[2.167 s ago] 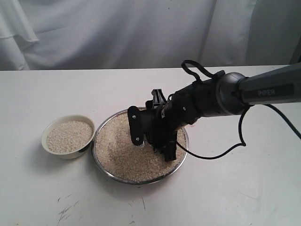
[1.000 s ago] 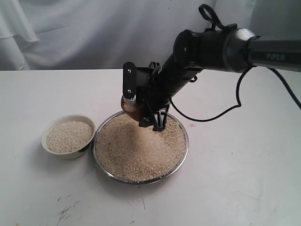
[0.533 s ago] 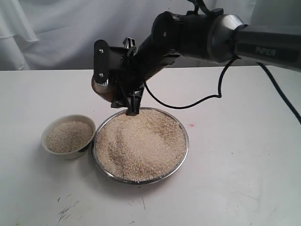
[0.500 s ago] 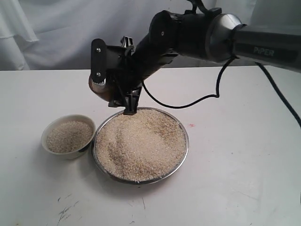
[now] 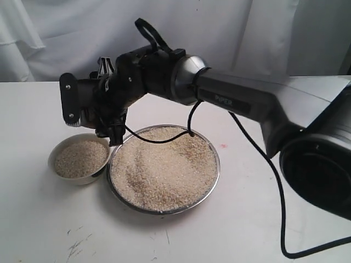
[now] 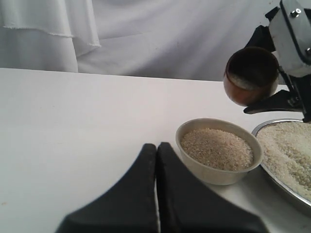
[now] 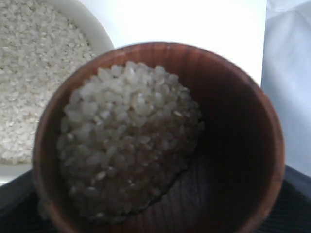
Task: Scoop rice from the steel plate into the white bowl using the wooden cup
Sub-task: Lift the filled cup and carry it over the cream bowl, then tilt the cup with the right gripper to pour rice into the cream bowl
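Above the gap between the white bowl (image 5: pixel 82 178) and the steel plate (image 5: pixel 164 211), my right claw (image 5: pixel 90 112) hangs in the air with the wooden cup (image 6: pixel 250 75) clamped between its two fingers. The jaws stand wide because the cup's round belly fills them. I grip it by the sides so the mouth is free to pour.

The cup is clear of both dishes and touches nothing but my fingers. It is tipped over, and the scoop of rice (image 7: pixel 126 141) inside has slid against the lower wall, leaving the other side of the dark wood (image 7: pixel 233 145) bare. No grain is falling that I can see. From my right wrist the bowl's rim and the rice already in it show just past the cup's lip, so I judge I am almost over the target but not centred on it. Tipping further now could send grains onto the table (image 5: pixel 44 219) between the dishes.

The bowl is well filled, so the pour wants to be slow and aimed at its middle. Plenty of rice (image 5: pixel 164 170) is left heaped on the plate.

My left claw (image 6: pixel 156 145) is held well above the table, fingers pressed together on nothing, short of the bowl and out of the way.
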Available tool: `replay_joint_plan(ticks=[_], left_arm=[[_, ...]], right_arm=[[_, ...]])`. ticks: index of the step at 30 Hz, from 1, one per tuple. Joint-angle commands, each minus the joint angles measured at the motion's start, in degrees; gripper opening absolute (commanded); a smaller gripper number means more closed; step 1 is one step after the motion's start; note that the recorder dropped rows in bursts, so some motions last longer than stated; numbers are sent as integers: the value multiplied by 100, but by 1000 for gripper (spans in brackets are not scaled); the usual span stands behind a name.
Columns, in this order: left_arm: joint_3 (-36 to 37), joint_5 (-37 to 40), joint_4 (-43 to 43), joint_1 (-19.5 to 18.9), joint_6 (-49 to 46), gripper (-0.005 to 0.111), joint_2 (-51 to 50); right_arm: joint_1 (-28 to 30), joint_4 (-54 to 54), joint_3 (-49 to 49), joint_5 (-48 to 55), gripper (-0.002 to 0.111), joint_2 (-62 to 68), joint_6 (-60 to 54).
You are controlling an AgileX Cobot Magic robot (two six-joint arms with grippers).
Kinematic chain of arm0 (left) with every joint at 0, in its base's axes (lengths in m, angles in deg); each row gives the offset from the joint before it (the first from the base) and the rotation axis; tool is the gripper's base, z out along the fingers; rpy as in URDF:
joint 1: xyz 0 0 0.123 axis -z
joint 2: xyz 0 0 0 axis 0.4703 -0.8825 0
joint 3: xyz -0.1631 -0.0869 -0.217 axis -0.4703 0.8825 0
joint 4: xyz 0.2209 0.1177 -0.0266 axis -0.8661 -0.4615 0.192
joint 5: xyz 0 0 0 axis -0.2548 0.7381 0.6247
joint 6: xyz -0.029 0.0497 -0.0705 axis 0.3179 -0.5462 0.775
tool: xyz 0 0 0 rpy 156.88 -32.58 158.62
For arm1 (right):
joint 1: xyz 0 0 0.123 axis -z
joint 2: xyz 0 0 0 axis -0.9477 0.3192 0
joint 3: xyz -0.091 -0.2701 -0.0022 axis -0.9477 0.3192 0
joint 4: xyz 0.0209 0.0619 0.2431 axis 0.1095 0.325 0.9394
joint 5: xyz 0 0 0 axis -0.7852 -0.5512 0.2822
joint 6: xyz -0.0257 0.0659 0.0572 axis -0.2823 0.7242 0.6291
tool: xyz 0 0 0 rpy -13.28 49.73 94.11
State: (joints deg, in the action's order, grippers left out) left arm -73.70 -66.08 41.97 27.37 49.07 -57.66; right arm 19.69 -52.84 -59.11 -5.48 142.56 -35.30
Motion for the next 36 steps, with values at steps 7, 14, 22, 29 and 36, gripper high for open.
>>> replay_joint_plan(ticks=[7,14,22,29,36], left_arm=[[26,-36,4,9,18,0,29],[26,-36,4,9,18,0,29],[26,-36,4,9,18,0,29],[26,-36,4,9,18,0,29],[26,-36,4,9,18,0,29]], right_arm=[[-200,-1434,-63,-379,0,59,404],[-305,-1933,-63,-583,0,98,419],[-436,-2363,-63,-719,0,327,482],[-547,-3523,-63,-786,0,489,740],[-660,-4432,-63,-893,0,504,1091]])
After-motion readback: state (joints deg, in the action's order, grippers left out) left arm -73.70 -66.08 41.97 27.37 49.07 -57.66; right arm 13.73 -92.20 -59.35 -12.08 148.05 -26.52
